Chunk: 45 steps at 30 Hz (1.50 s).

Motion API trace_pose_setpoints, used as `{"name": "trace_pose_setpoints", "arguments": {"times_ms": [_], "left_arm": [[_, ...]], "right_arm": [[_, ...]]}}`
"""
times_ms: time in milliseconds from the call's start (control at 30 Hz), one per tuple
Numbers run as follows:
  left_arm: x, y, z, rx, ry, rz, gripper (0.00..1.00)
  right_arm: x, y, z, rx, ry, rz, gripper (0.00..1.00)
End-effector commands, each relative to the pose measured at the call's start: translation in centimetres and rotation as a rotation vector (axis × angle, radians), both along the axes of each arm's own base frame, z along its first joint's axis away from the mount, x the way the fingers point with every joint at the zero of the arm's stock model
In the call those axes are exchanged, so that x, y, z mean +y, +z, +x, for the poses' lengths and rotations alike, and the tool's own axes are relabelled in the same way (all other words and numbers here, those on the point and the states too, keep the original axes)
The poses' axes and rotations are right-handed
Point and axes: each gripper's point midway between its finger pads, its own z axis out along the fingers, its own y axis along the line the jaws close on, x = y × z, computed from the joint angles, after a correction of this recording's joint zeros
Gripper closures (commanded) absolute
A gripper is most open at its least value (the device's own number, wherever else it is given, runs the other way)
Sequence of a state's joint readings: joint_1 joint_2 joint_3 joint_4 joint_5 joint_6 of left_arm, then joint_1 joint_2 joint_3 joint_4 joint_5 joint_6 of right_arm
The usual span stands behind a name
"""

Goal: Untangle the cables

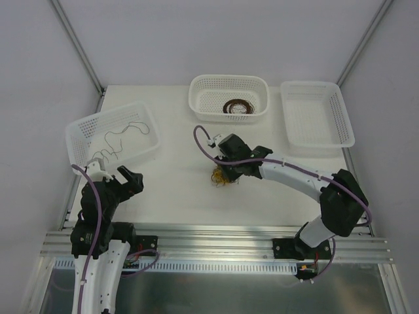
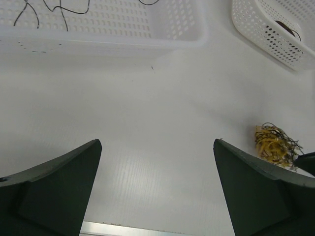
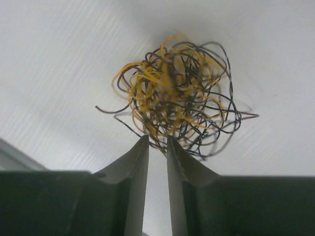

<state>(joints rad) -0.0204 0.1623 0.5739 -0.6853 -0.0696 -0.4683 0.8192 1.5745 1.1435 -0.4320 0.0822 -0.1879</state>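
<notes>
1. Near the middle of the white table, just ahead of the right gripper, lies the cable clump: a loose ball of thin yellow and black strands, curled over one another.
2. From the right wrist camera, the right gripper has its jaws drawn almost together, with only a narrow slit between them. Its tips sit at the near edge of the cable clump, among the lowest black loops. I cannot tell whether a strand is caught in the slit.
3. My next move turns on this: the clump lies straight ahead of the right fingertips and touches them. The right arm is much the nearer of the two.
4. The clump is roundish, so I see no real long axis. Only loose black ends point anywhere, one sticking out to each side in the right wrist view.
5. The left gripper hangs by the left basket, well apart from the clump. Its jaws are spread wide and hold nothing.
6. From the left wrist camera, the left gripper looks over bare table, with the cable clump off to its right.
7. Thin black strands lie crossed in the left basket. A dark coil rests in the middle basket. I judge the untangling partly done, with the yellow and black ball left to separate.
</notes>
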Motion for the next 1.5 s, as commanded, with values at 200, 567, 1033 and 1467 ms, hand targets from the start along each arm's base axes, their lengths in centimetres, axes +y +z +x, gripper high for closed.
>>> {"name": "trace_pose_setpoints", "arguments": {"times_ms": [200,567,1033,1467], "left_arm": [[-7.2,2.7,-0.2,0.065,-0.347,-0.219,0.01],[-11.1,1.6,0.6,0.297,-0.438,-0.358,0.01],[-21.8,-3.6,2.3,0.402,-0.635,-0.113,0.01],[-30.6,-9.2,2.2,0.486,-0.863,-0.011,0.19]], "right_arm": [[-1.9,4.8,-8.0,0.083,-0.002,0.188,0.37],[-8.1,9.1,-5.5,-0.069,-0.304,0.277,0.22],[-8.2,7.0,-4.7,-0.043,-0.422,0.318,0.28],[-2.7,3.9,-5.1,0.146,-0.323,0.452,0.33]]}}
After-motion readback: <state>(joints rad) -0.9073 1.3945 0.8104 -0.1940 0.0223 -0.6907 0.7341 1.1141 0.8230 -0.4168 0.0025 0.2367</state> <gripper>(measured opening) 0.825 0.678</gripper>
